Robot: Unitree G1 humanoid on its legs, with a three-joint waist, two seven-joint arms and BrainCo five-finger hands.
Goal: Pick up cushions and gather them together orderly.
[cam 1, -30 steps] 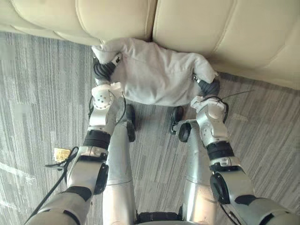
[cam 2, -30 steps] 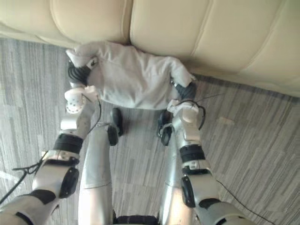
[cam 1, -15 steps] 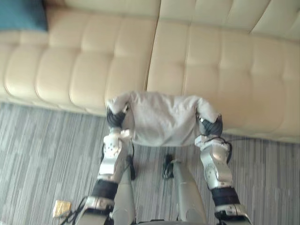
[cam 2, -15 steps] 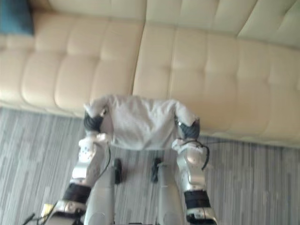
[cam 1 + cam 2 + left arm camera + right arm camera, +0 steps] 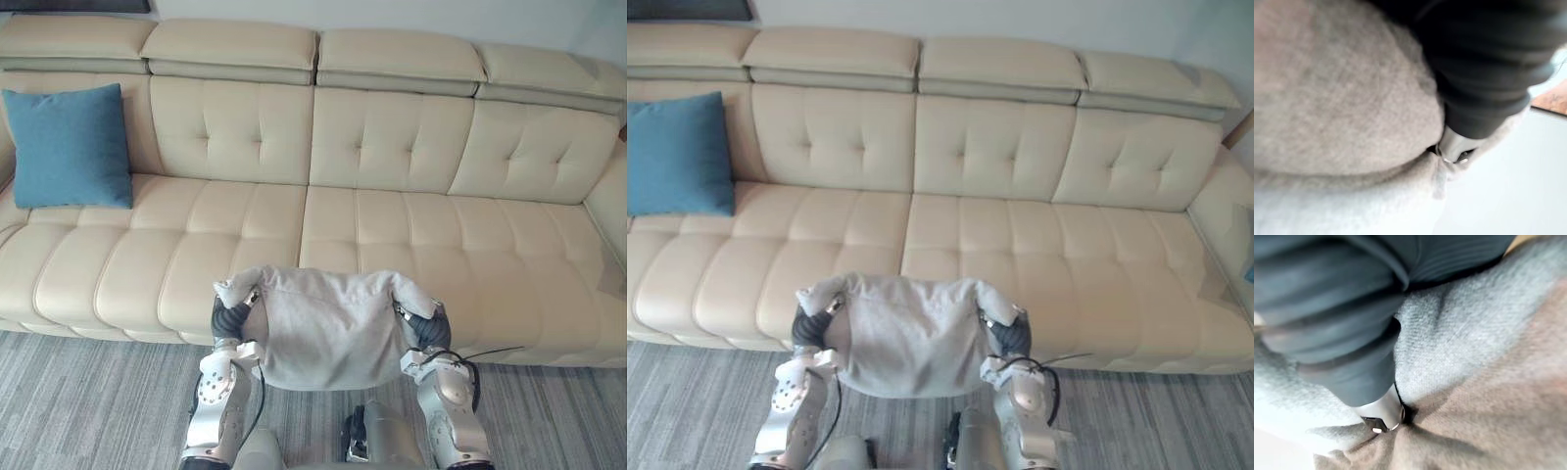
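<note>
Holding the grey cushion (image 5: 328, 333) up between your left hand (image 5: 230, 318) and right hand (image 5: 429, 329), grips buried, can't tell; next, set it beside the blue cushion (image 5: 69, 147).

Cream tufted sofa (image 5: 392, 225) spans 9 to 3 o'clock, headrest cushions along 12. Grey striped carpet (image 5: 88, 411) lies at 6 to 8 o'clock, meeting the sofa's front.

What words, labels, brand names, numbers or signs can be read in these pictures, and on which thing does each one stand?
None: no text can be read anywhere.
The grey cushion, the blue cushion and the cream sofa all show plain surfaces, without any label, number or sign.
</note>
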